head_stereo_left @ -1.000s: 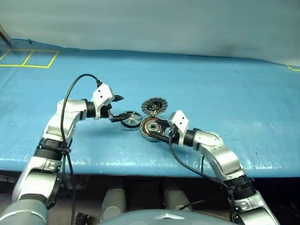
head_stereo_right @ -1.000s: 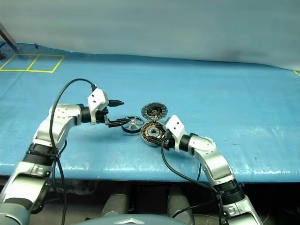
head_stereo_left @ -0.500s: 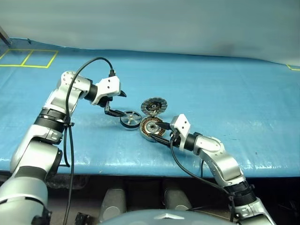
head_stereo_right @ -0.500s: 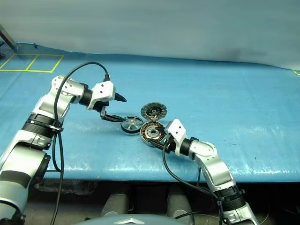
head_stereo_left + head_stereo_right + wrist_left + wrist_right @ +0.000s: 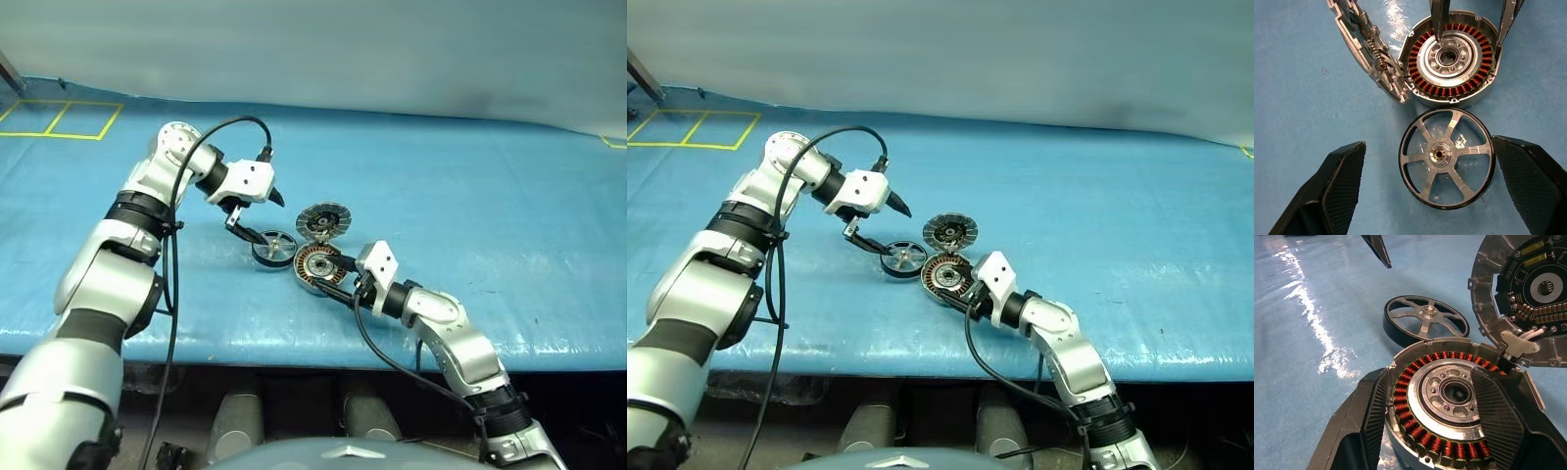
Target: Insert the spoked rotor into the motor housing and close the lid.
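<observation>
Rotor [image 5: 1446, 158] on mat between spread left claw [image 5: 1442, 193] (untouched).

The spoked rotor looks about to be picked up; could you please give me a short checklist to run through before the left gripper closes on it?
1. Spoked rotor lying flat on the blue table, free of the housing: ok.
2. Left gripper open, one finger on each side of the rotor, not touching it: ok.
3. Motor housing steadied by the right gripper, one finger outside the rim and one inside the cup: ok.
4. Lid swung open, copper windings exposed: ok.
5. Housing centre free of debris: ok.
6. Grip on the housing firm enough: cannot tell.
</observation>
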